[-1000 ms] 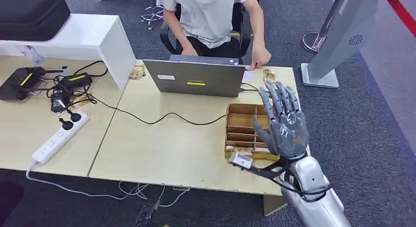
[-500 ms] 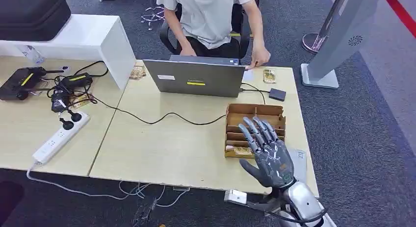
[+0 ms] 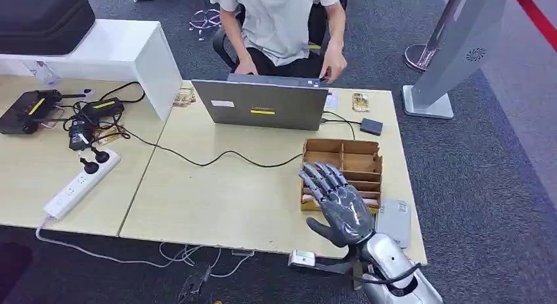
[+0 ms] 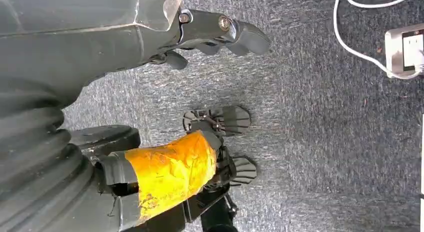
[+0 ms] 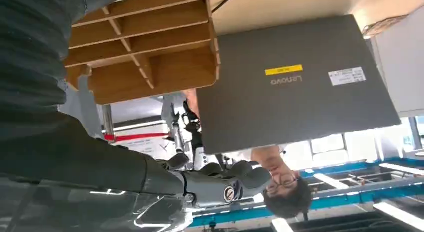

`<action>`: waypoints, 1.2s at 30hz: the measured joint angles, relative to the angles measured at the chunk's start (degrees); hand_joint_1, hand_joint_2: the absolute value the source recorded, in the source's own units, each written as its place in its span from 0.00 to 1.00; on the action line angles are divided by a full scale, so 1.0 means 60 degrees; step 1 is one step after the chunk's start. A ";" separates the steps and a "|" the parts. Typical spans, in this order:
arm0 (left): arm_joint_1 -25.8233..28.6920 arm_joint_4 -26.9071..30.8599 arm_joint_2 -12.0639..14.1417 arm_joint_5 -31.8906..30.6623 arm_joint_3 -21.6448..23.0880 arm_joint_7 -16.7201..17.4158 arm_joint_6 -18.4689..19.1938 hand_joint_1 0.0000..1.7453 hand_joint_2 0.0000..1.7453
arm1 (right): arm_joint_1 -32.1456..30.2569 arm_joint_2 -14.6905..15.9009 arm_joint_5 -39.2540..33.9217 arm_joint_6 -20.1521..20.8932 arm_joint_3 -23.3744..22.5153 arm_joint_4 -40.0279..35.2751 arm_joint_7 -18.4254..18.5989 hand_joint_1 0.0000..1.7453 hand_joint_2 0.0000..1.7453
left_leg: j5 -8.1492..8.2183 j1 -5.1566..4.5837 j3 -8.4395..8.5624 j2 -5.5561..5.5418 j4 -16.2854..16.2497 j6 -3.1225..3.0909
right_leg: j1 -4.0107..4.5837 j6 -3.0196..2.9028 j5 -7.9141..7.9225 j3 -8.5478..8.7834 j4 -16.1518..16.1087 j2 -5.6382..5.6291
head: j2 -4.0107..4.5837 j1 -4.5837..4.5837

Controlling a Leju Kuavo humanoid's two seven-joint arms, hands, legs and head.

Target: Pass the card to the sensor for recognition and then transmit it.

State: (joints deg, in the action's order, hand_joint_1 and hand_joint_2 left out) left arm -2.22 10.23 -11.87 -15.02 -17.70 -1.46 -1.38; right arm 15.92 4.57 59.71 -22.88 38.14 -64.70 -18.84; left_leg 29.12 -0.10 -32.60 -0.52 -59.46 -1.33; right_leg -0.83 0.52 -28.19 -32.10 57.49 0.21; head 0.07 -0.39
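While my right hand (image 3: pixel 340 209) hovers fingers spread, empty, over tray (image 3: pixel 358 161), it hides front slots; left hand (image 4: pixel 200 31) state unclear; card unseen.

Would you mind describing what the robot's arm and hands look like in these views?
The right hand is dark metallic grey with slim segmented fingers, on a shiny silver forearm looped with black cables. A small white box sticks out beside the wrist. From the left wrist camera, the left hand is dark grey with a ribbed cover and a thick thumb.
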 joint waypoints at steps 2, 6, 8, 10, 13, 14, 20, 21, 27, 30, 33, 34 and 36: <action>-0.0001 0.0000 0.0000 -0.0026 0.0000 0.0000 0.0015 0.00 1.00 | 0.0171 -0.0113 -0.0029 0.0058 0.0099 0.0253 0.0000 0.00 1.00 | 0.0000 0.0001 0.0000 -0.0001 0.0000 0.0000 | 0.0000 0.0000 0.0000 0.0000 0.0001 0.0002 | 0.0000 0.0000; -0.0006 0.0000 0.0000 -0.0062 0.0000 0.0000 0.0040 0.00 1.00 | 0.0455 -0.0382 -0.0051 0.0084 0.0303 0.0769 0.0000 0.00 1.00 | 0.0000 0.0002 -0.0001 0.0000 0.0001 0.0001 | 0.0001 -0.0001 -0.0001 0.0000 0.0001 0.0000 | 0.0000 0.0004; -0.0006 0.0000 0.0000 -0.0080 0.0000 0.0000 0.0058 0.00 1.00 | 0.0593 -0.0539 -0.0051 0.0065 0.0372 0.1060 0.0004 0.00 1.00 | 0.0000 0.0002 0.0000 0.0000 0.0001 0.0001 | 0.0001 -0.0001 -0.0001 -0.0001 0.0001 0.0002 | 0.0000 0.0003; -0.0006 0.0000 0.0000 -0.0080 0.0000 0.0000 0.0062 0.00 1.00 | 0.0617 -0.0564 -0.0051 0.0065 0.0390 0.1107 0.0004 0.00 1.00 | 0.0000 0.0002 0.0000 -0.0001 0.0001 0.0001 | 0.0000 -0.0001 -0.0001 -0.0001 0.0001 0.0002 | 0.0000 0.0003; -0.0006 0.0000 0.0000 -0.0080 0.0000 0.0000 0.0062 0.00 1.00 | 0.0624 -0.0568 -0.0051 0.0062 0.0398 0.1123 0.0004 0.00 1.00 | 0.0000 0.0002 -0.0001 -0.0001 0.0001 0.0001 | 0.0000 -0.0001 -0.0001 -0.0001 0.0001 0.0003 | 0.0000 0.0004; -0.0006 0.0000 0.0000 -0.0084 0.0000 0.0000 0.0073 0.00 1.00 | 0.0844 -0.0725 -0.0033 0.0040 0.0540 0.1535 0.0004 0.00 1.00 | 0.0000 0.0002 -0.0001 -0.0001 0.0001 0.0001 | 0.0000 -0.0001 -0.0001 -0.0001 0.0001 0.0001 | 0.0000 0.0004; -0.0008 0.0000 0.0004 -0.0080 0.0000 -0.0007 0.0131 0.00 1.00 | 0.1280 -0.0936 -0.0171 -0.0328 0.0813 0.2628 0.0288 0.00 1.00 | -0.0001 0.0001 -0.0001 -0.0001 -0.0001 0.0001 | 0.0000 0.0000 0.0000 0.0000 0.0001 0.0002 | 0.0000 0.0004; -0.0007 0.0000 0.0004 -0.0084 0.0000 -0.0007 0.0131 0.00 1.00 | 0.1317 -0.0947 -0.0200 -0.0386 0.0820 0.2777 0.0335 0.00 1.00 | -0.0001 0.0001 -0.0001 -0.0002 -0.0001 0.0001 | 0.0000 0.0000 0.0000 0.0000 0.0001 0.0004 | 0.0000 0.0004; -0.0003 0.0000 0.0004 -0.0084 0.0000 -0.0015 0.0135 0.00 1.00 | 0.1433 -0.0951 -0.0310 -0.0590 0.0831 0.3320 0.0361 0.00 1.00 | 0.0000 0.0001 -0.0001 -0.0001 -0.0001 0.0001 | 0.0000 0.0000 0.0000 -0.0001 0.0000 0.0003 | 0.0000 0.0004; -0.0003 0.0000 0.0004 -0.0098 0.0000 -0.0015 0.0135 0.00 1.00 | 0.1453 -0.0951 -0.0353 -0.0619 0.0831 0.3461 0.0441 0.00 1.00 | 0.0000 0.0001 -0.0001 -0.0001 -0.0001 0.0001 | 0.0000 0.0000 0.0000 -0.0001 0.0000 0.0003 | 0.0000 0.0004; -0.0002 0.0000 0.0004 -0.0113 -0.0004 -0.0018 0.0131 0.00 1.00 | 0.1453 -0.0947 -0.0357 -0.0674 0.0780 0.3578 0.0521 0.00 1.00 | 0.0000 0.0001 0.0000 -0.0001 -0.0001 0.0001 | 0.0000 0.0000 0.0000 -0.0001 0.0000 0.0003 | 0.0000 0.0000; -0.0002 0.0000 0.0004 -0.0120 -0.0007 -0.0018 0.0131 0.00 1.00 | 0.1455 -0.0947 -0.0357 -0.0688 0.0754 0.3618 0.0528 0.00 1.00 | -0.0001 0.0001 0.0001 0.0000 -0.0001 0.0001 | 0.0000 0.0000 0.0000 -0.0001 0.0000 0.0002 | 0.0000 0.0004; 0.0000 0.0000 0.0004 -0.0135 -0.0011 -0.0018 0.0127 0.00 1.00 | 0.1449 -0.0929 -0.0361 -0.0758 0.0707 0.3669 0.0532 0.00 1.00 | -0.0001 0.0001 0.0001 0.0000 -0.0001 0.0001 | 0.0000 0.0000 0.0000 -0.0001 0.0000 0.0002 | 0.0000 0.0004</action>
State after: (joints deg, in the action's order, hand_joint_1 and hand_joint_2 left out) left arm -2.23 10.23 -11.85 -15.82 -17.77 -1.57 -0.61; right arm 24.62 -1.01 57.55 -27.43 42.38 -42.69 -15.65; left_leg 29.12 -0.09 -32.60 -0.52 -59.47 -1.33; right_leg -0.83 0.52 -28.19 -32.11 57.49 0.22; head 0.07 -0.37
